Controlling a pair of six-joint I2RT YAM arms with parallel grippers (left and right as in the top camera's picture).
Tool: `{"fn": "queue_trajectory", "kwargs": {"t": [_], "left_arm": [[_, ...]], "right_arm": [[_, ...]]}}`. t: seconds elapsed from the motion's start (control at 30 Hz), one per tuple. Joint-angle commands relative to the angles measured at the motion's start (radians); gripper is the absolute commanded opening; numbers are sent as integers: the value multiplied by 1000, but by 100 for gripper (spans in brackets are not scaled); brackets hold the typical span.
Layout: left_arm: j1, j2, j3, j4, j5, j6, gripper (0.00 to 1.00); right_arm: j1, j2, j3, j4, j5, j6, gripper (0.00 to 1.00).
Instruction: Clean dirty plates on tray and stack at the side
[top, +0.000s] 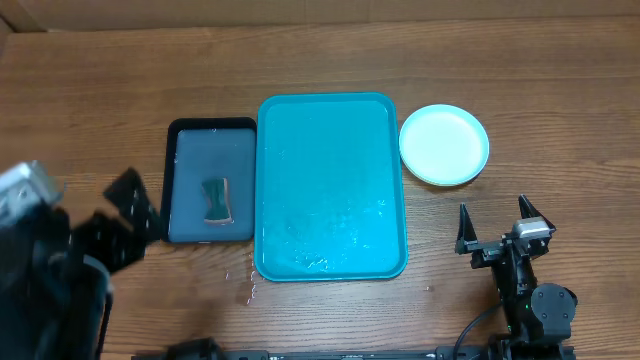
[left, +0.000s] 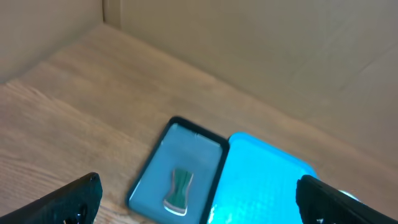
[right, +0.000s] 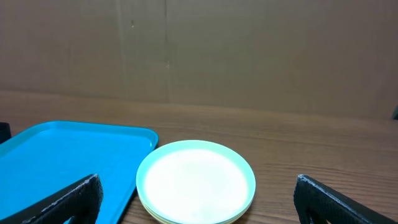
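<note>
Right pincer (top: 494, 215) and left pincer (top: 122, 218) both hang released, gripping nothing. We judge the task at its end — the plates (top: 444, 145) sit stacked just ahead of the right pincer, apart from it; the tray (top: 330, 180), ahead to its left, holds none. Next move: likely only resting.

A: What is seen on the wooden table (top: 100, 90)?
B: A small dark tray (top: 195, 160) is laid flat on it, left of centre.
A: Is anything held in it?
B: A green hourglass-shaped sponge (top: 216, 200) is seen lying near the middle. A cardboard wall (right: 249, 56) is set behind the table.
</note>
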Motion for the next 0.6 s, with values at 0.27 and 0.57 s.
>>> {"fn": "queue_trajectory", "kwargs": {"t": [0.27, 0.57], "left_arm": [[-7, -219, 14, 4, -40, -20, 100], [-7, -335, 5, 4, -43, -21, 100]], "right_arm": [[3, -10, -11, 6, -1, -3, 100], [3, -10, -11, 6, -1, -3, 100]]}}
